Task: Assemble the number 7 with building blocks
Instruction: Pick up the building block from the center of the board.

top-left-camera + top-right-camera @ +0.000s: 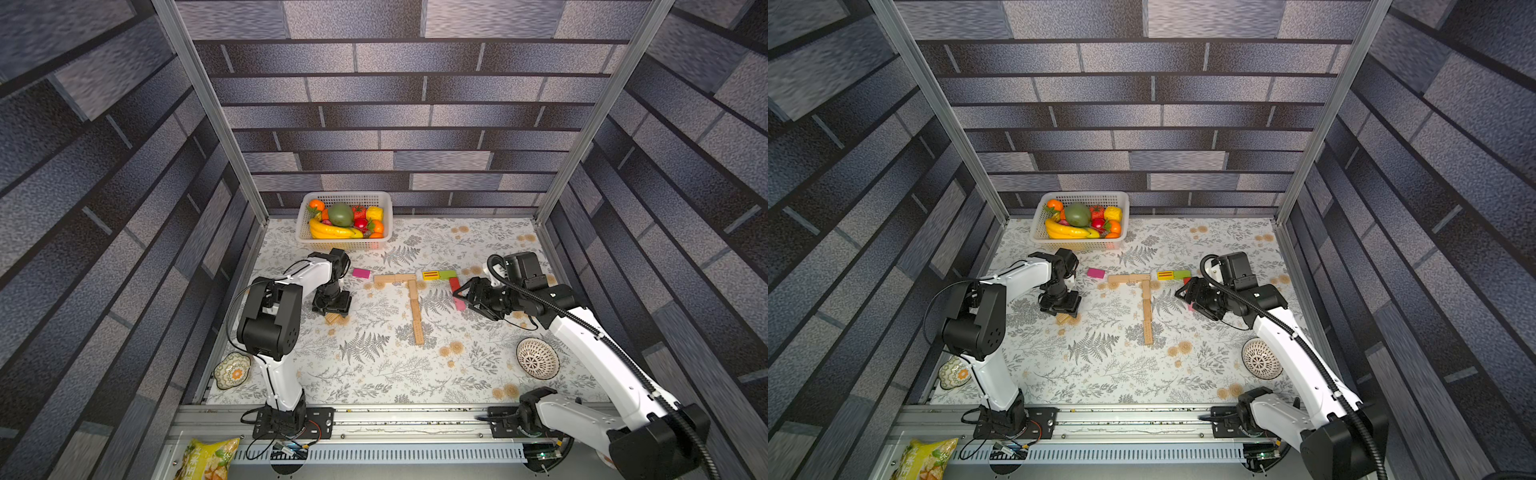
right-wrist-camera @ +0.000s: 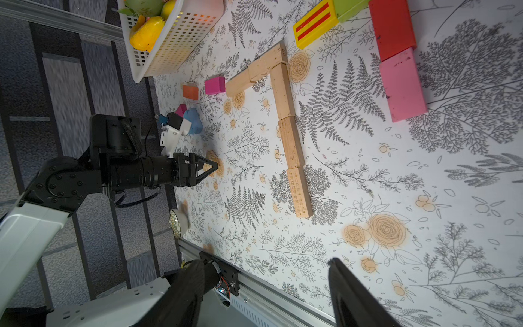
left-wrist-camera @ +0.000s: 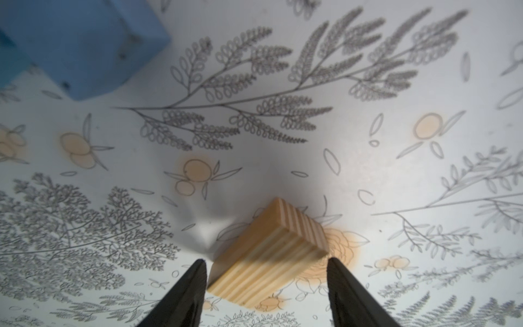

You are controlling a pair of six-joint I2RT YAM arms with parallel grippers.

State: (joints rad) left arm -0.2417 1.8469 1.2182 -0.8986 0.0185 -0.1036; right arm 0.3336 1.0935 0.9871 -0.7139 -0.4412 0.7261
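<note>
The tabletop (image 1: 374,374) carries six plain tan blocks (image 2: 291,141): five make up the number 7 (image 1: 415,309), two in its bar and three in its stem, and one loose tan block (image 3: 268,254) lies apart. Painted ones mostly come singly: one yellow striped block (image 2: 315,24), one green block (image 2: 351,8), one red block (image 2: 392,28), one pink block (image 2: 403,87), one orange block (image 2: 190,92). Two magenta blocks (image 2: 214,85) show, and at least one blue block (image 3: 85,42); whether a second blue sits beside it cannot be told. There are two tools, the left tool (image 3: 266,286) and the right tool (image 2: 263,294), plus one basket (image 1: 345,245), one patterned dish (image 1: 232,371), one lattice bowl (image 1: 537,358) and one snack bag (image 1: 208,457).
</note>
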